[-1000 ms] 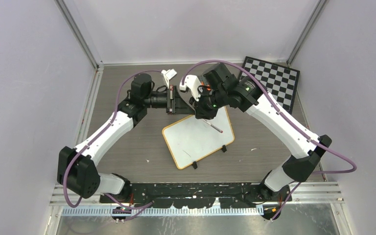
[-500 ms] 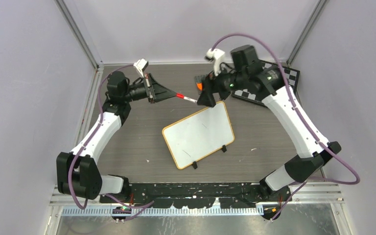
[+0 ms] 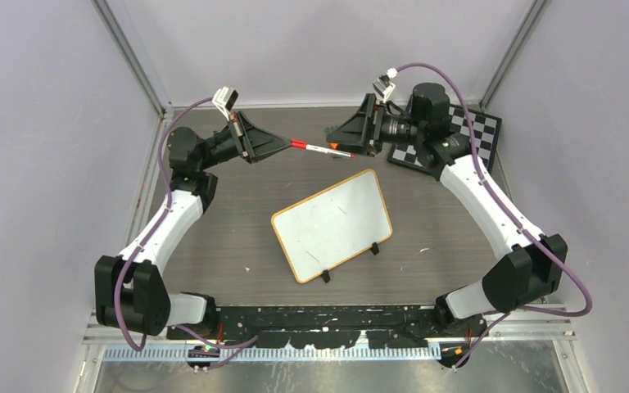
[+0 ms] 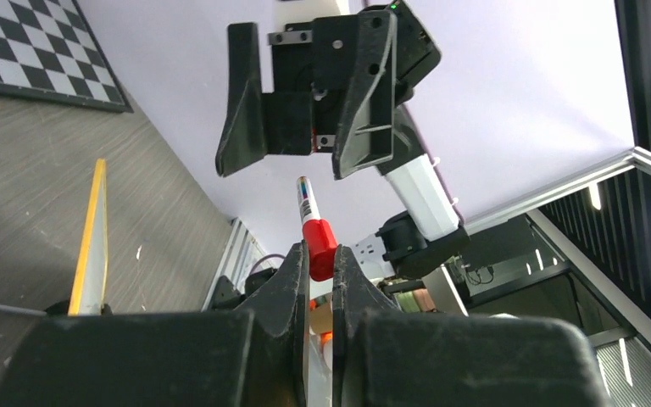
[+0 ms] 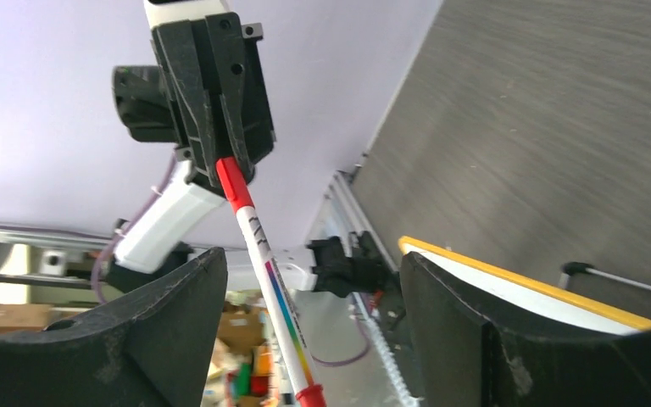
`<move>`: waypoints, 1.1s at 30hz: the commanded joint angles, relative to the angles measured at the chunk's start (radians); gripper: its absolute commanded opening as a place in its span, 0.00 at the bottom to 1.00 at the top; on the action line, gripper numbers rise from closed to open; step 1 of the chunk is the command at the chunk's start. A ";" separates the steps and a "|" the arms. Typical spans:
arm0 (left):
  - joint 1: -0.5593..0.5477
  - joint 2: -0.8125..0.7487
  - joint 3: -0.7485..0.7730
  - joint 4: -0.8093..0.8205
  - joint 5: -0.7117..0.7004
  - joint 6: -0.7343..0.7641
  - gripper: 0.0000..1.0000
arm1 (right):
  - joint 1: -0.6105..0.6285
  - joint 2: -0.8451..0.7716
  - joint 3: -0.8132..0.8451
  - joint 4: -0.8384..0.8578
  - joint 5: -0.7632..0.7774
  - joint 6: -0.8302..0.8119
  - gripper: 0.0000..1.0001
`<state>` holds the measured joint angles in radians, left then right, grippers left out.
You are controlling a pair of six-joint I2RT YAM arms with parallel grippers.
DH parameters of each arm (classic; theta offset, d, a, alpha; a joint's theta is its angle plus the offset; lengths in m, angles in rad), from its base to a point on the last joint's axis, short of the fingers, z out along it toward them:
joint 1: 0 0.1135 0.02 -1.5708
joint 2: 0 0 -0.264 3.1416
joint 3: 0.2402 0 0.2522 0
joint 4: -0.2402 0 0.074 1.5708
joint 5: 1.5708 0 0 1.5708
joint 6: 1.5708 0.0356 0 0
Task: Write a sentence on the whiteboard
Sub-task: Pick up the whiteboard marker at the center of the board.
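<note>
The whiteboard (image 3: 332, 225), orange-framed on two black feet, lies mid-table; its face is white with only faint specks, and no sentence is in view. My left gripper (image 3: 285, 144) is shut on the red cap of a marker (image 3: 319, 148), held level in the air behind the board. The cap (image 4: 319, 243) sits pinched between the left fingertips. My right gripper (image 3: 342, 141) faces it, open, with its fingers (image 5: 165, 318) wide on either side of the marker's barrel (image 5: 263, 254) and not touching it. The board's orange edge (image 5: 509, 280) shows low in the right wrist view.
A black-and-white chequered board (image 3: 468, 131) lies at the back right, under the right arm. Both arm bases stand at the near edge. Grey walls and metal rails close the table on the left, back and right.
Both grippers rose from the whiteboard's far edge and drew apart toward the back. The marker stayed in the left gripper and rose a little. The right jaws opened.
</note>
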<state>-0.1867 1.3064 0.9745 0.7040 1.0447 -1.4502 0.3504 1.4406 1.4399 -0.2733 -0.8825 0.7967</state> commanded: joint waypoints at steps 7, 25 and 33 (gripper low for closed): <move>-0.002 -0.022 -0.039 0.152 -0.095 -0.063 0.00 | 0.063 0.017 -0.082 0.578 -0.072 0.480 0.69; 0.006 -0.048 -0.040 0.170 -0.124 -0.084 0.00 | 0.077 0.014 -0.080 0.429 -0.081 0.349 0.79; 0.012 -0.026 -0.043 0.155 -0.157 -0.069 0.00 | 0.094 0.012 -0.094 0.529 -0.083 0.439 0.56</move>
<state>-0.1810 1.2938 0.9325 0.8150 0.9123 -1.5326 0.4351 1.4689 1.3415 0.1795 -0.9470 1.1995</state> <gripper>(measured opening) 0.060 0.606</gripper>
